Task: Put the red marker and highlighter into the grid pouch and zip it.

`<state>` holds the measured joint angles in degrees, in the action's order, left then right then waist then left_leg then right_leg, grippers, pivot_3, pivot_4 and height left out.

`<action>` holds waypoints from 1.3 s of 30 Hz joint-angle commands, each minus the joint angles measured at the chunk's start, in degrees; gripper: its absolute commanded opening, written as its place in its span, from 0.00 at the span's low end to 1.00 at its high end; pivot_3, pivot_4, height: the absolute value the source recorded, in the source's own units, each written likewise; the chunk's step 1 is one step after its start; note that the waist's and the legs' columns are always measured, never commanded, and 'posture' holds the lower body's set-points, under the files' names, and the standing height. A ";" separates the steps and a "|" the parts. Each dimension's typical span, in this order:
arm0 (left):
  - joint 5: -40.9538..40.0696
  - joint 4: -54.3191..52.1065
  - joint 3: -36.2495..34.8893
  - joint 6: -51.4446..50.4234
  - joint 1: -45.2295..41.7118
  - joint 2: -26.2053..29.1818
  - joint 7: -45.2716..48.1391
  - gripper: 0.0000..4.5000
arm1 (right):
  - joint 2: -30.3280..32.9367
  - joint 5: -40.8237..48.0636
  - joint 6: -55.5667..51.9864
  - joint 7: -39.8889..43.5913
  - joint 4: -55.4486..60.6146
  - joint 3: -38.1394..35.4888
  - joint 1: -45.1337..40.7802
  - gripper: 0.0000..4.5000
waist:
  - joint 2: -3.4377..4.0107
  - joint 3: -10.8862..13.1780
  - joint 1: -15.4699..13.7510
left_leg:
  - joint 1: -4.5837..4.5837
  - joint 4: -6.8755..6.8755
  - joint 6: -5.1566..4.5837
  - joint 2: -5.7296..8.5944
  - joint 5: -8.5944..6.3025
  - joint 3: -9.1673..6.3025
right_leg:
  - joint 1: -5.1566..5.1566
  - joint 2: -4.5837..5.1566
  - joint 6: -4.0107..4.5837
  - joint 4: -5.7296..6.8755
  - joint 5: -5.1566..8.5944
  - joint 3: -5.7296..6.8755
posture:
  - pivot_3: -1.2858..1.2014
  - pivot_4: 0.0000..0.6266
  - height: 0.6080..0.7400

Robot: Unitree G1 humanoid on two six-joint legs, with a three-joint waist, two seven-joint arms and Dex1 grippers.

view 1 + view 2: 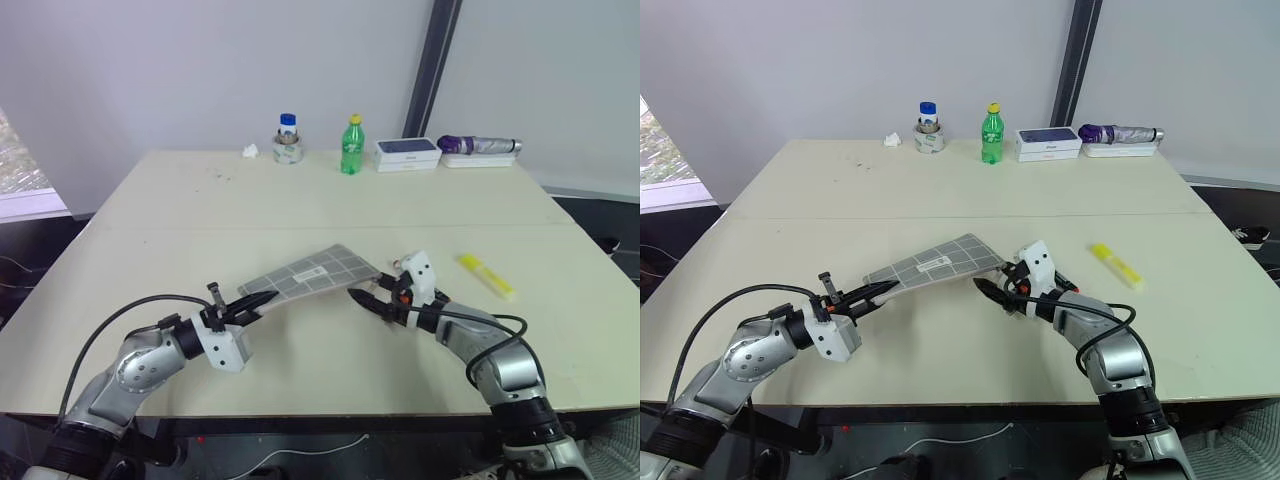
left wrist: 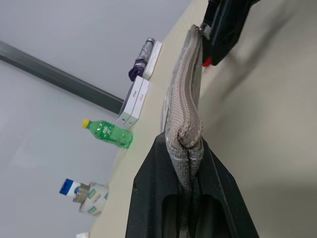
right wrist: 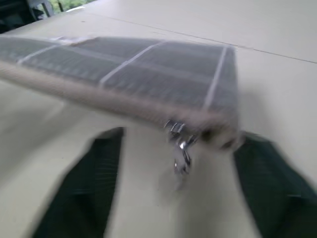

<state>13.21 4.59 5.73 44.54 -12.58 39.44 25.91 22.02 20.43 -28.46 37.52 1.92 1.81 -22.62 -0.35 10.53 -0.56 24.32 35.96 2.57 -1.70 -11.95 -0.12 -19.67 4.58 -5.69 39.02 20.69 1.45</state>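
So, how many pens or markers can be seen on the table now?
2: a short yellow plastic highlighter lies on the beige table to the robot's right, beyond the right gripper, and the red marker lies partly hidden behind that gripper.

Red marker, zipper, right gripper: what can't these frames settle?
- Marker: partly hidden behind the right gripper in the head views; its full length can't be seen.
- Zipper pull: right wrist view, blurred.
- Far-edge box label: too small.
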 commanded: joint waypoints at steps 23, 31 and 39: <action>10.21 0.78 0.07 -8.65 -4.33 -3.79 -4.97 0.00 | -1.62 -16.35 3.83 2.31 -1.38 19.83 -10.65 0.02 | 0.00 0.00 0.34 | 0.23 -0.01 0.00 0.08 0.00 0.07 | -0.43 -0.02 0.00 0.21 0.00 -0.20 | 0.52 0.24 1.00; 16.06 2.75 2.62 -10.90 -7.70 -4.04 -6.97 0.00 | -3.37 -17.51 8.51 8.30 -1.12 22.52 -14.91 0.02 | -0.01 0.00 0.36 | 0.24 -0.01 0.00 0.10 0.00 0.08 | -0.48 -0.03 0.00 0.23 0.00 -0.20 | 0.52 0.24 1.00; 16.15 3.75 4.44 -5.98 -6.94 -2.30 -8.24 0.00 | -5.82 -17.78 6.37 8.54 -2.36 21.27 -17.30 0.02 | -0.01 0.00 0.38 | 0.25 -0.03 0.01 0.08 0.01 0.10 | -0.54 -0.03 0.00 0.27 0.00 -0.23 | 0.52 0.24 1.00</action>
<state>30.24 8.94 10.38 37.22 -19.86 36.69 18.34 16.83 2.73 -23.56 46.06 -1.49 23.83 -38.39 -0.36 10.53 -0.18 24.57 35.93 2.58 -1.62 -11.94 -0.01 -20.20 4.55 -5.69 39.28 20.68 1.21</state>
